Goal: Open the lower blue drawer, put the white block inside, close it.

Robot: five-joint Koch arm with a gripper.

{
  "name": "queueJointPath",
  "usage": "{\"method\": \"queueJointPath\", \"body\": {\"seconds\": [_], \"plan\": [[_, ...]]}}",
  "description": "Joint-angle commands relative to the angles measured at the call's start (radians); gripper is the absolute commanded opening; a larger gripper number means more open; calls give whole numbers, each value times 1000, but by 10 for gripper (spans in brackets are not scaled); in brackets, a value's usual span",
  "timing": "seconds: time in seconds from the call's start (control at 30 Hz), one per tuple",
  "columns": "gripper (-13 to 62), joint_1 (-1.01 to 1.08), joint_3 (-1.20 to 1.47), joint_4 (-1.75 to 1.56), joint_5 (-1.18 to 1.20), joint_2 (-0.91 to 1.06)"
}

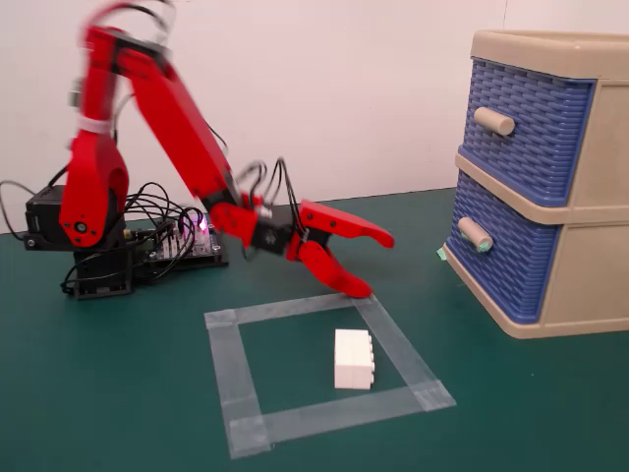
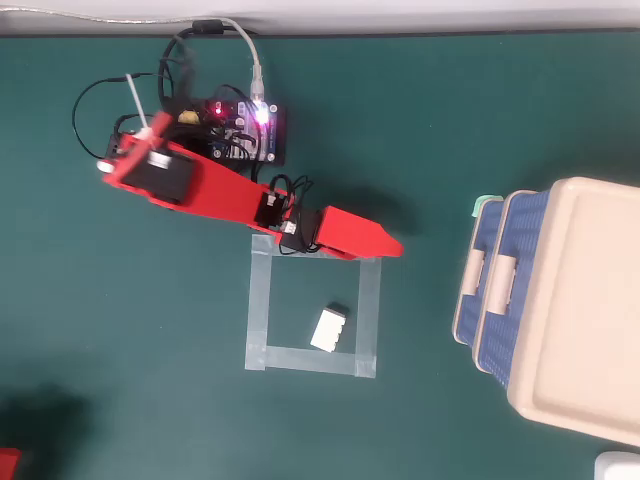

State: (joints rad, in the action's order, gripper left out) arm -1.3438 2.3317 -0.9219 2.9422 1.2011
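The white block [image 1: 354, 359] lies studs to the right inside a square of clear tape [image 1: 228, 364] on the green table; in the overhead view it [image 2: 329, 329] sits near the square's lower right. The lower blue drawer [image 1: 503, 258] of the beige cabinet [image 1: 590, 197] is shut, its mint-tipped knob [image 1: 476, 234] facing left. My red gripper [image 1: 375, 264] is open and empty. It hovers over the far edge of the tape square, apart from both the block and the drawer. From above, my gripper [image 2: 390, 245] points right toward the cabinet [image 2: 580, 300].
The upper blue drawer [image 1: 536, 133] with a plain beige knob is shut above the lower one. The arm's base, circuit board [image 2: 245, 130] and cables stand at the far left. A small mint scrap [image 1: 442, 254] lies at the cabinet's foot.
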Motion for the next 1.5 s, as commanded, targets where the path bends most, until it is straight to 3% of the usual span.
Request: {"method": "queueJointPath", "body": {"seconds": [0.0,0.43,0.63,0.97,1.23,1.47], "plan": [[331,-17,-17,-252,5,-11],[307,-35,-706,-106,-32,-350],[203,-41,-845,80,-32,-353],[-72,-43,-851,256,-29,-337],[-81,-37,-758,316,-15,-219],[-81,-3,-359,314,64,55]]}}
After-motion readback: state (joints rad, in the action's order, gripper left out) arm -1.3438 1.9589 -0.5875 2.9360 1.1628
